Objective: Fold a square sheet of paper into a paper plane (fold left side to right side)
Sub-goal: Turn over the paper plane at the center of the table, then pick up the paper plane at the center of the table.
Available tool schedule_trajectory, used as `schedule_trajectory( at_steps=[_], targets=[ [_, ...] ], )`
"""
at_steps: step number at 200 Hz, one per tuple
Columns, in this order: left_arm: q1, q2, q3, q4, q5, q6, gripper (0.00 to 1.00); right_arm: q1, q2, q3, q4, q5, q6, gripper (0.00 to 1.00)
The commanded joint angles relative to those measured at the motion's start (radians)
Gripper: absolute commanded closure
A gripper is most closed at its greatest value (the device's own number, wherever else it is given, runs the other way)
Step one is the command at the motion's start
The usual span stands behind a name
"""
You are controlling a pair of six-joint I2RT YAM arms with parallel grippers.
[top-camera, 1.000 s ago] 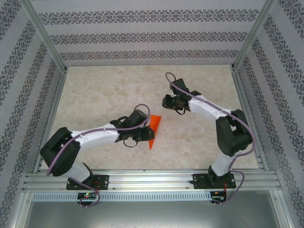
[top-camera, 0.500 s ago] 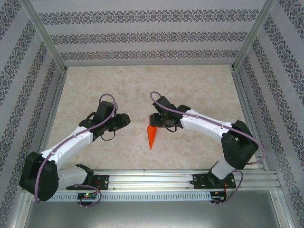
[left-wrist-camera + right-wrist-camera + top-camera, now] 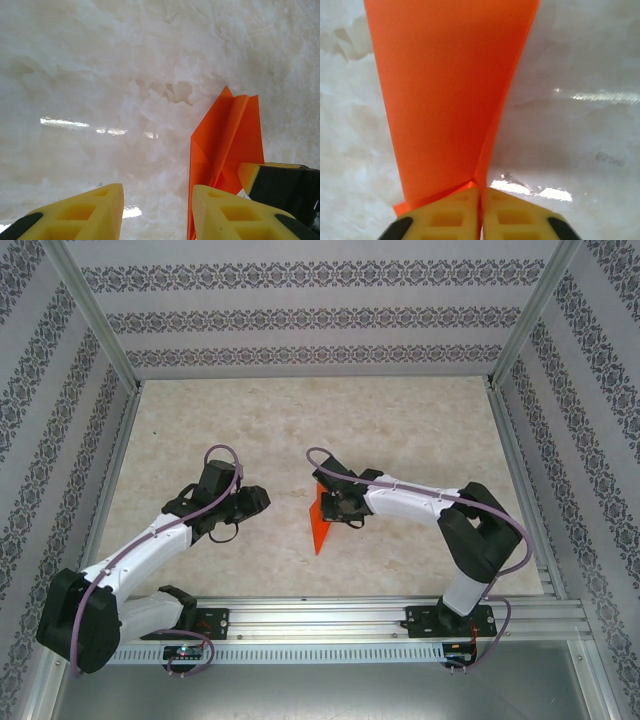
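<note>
Paper plane (image 3: 318,525): orange dart, mid-desk (image 3: 420,420), nose toward the near edge.
Right pincer (image 3: 481,192): fingers together, clamped on the plane's wide end.
Left pincer (image 3: 157,200): fingers apart, empty, beside the plane.

Paper plane (image 3: 445,90) plain bright orange; tabletop (image 3: 400,410) cream-white, marbled; fingers of left claw (image 3: 156,200) and right claw (image 3: 481,200) yellow with black bases; arms (image 3: 150,540) white with black joints, cables (image 3: 225,452) purple; walls (image 3: 300,320) white with grey ornamental bands.

A pale marbled table (image 3: 400,420) bears the orange paper plane (image 3: 318,525).
</note>
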Motion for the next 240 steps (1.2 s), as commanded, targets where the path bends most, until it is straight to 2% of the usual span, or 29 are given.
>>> schedule_trajectory(
  at_steps=[1,50,65,80,109,143,181,240],
  targets=[
    [0.012,-0.017,0.007,-0.033,-0.014,0.009,0.59,-0.076,-0.063,-0.047,0.075,-0.093,-0.063,1.00],
    [0.013,-0.016,0.016,-0.051,-0.022,0.017,0.58,-0.282,-0.105,-0.088,0.075,-0.235,-0.270,1.00],
    [0.013,-0.016,0.018,-0.055,-0.023,0.017,0.58,-0.336,-0.092,-0.076,0.028,-0.214,-0.313,0.88],
    [0.013,-0.019,0.023,-0.064,-0.026,0.022,0.58,-0.349,-0.099,-0.042,-0.049,-0.135,-0.339,0.81],
    [0.013,-0.019,0.043,-0.100,-0.048,0.044,0.53,-0.264,-0.154,0.029,-0.153,-0.004,-0.352,0.61],
    [0.012,-0.031,0.045,-0.103,-0.057,0.056,0.46,-0.141,-0.158,0.038,-0.157,-0.029,-0.335,0.55],
    [0.013,-0.041,0.039,-0.107,-0.067,0.067,0.40,0.039,-0.068,0.093,-0.214,0.081,-0.368,0.45],
    [0.014,-0.053,0.039,-0.119,-0.072,0.081,0.38,0.093,0.103,0.207,-0.306,0.199,-0.422,0.36]
  ],
)
